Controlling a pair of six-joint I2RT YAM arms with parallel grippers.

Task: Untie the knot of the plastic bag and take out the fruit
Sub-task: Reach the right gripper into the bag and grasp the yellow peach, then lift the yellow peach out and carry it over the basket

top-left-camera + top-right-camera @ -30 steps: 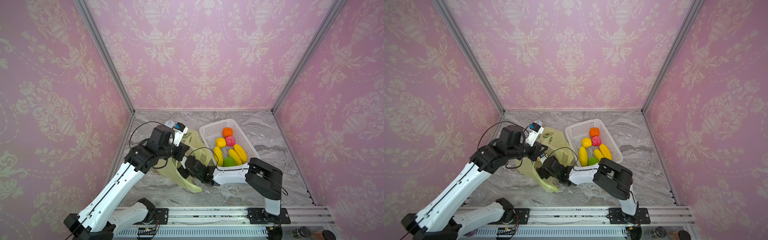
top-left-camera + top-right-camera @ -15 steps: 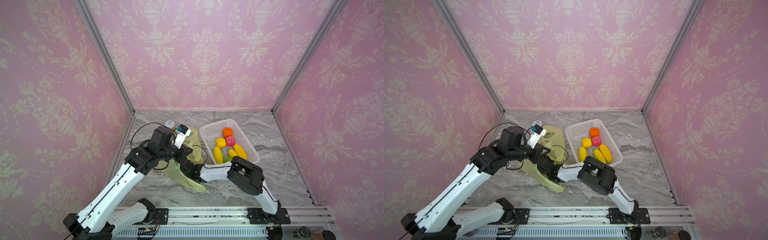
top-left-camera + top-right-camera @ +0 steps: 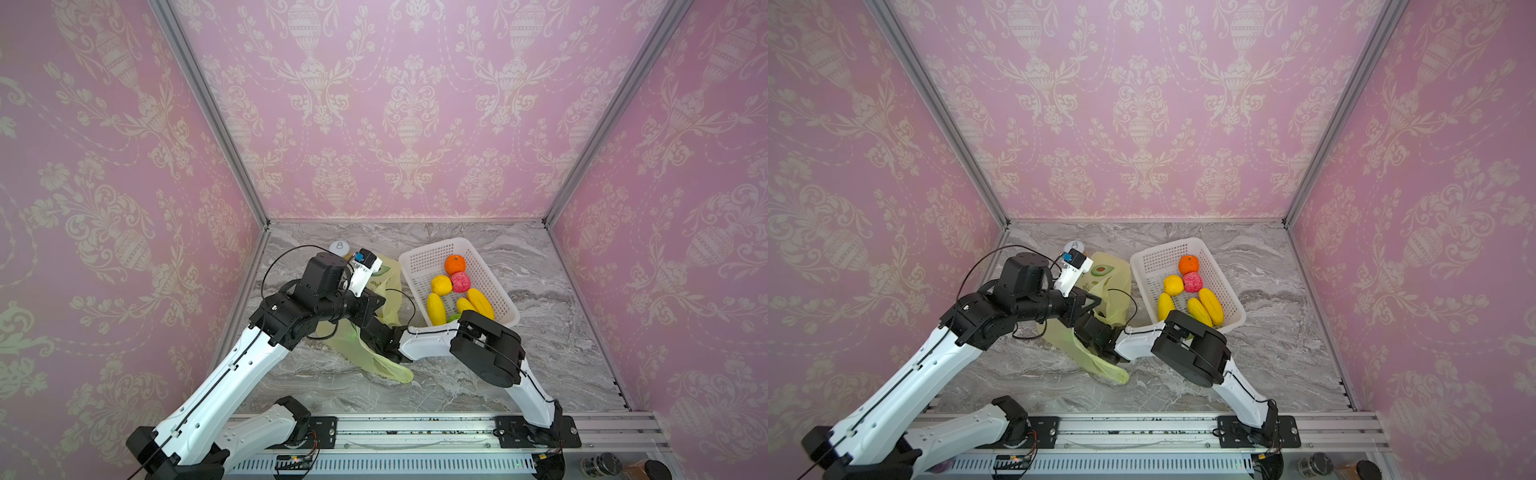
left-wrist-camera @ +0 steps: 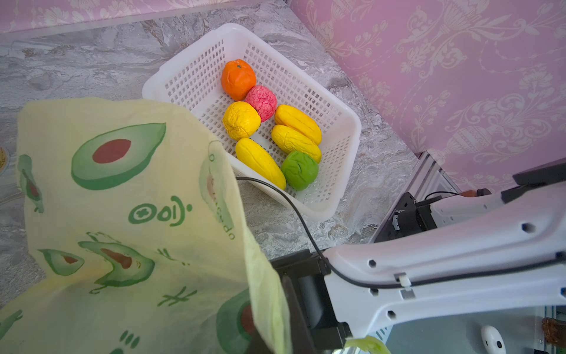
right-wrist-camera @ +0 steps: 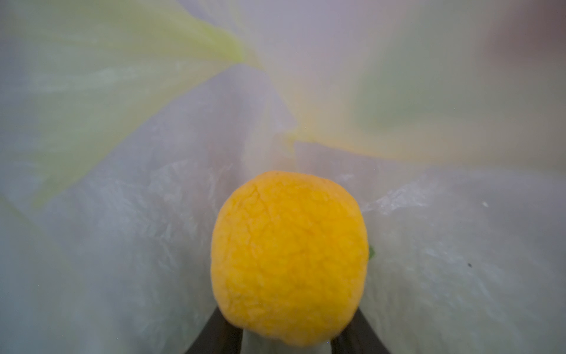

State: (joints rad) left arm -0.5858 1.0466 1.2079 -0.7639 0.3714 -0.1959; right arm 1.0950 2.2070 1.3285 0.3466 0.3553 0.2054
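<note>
Your right end effector (image 5: 288,332) is inside the open plastic bag (image 4: 122,214), on a round yellow fruit (image 5: 289,257).

On the grey marble bench (image 3: 478,374) the plastic bag lies left of centre. It is thin, pale yellow-green film printed with green avocados, crumpled, with one end trailing toward the front rail. Just right of it stands the white basket (image 3: 424,257). In the basket you have seven fruit: one orange (image 4: 238,79), one pink (image 4: 262,102), one round yellow, three long yellow and one green (image 4: 299,170). Your left end effector (image 3: 1092,303) is closed tight at the bag's upper edge, and the film rises straight to it, so it appears to pinch the bag. Your right end effector is narrowed, with its dark fingers (image 5: 223,334) against both sides of the round yellow fruit inside the bag.
</note>
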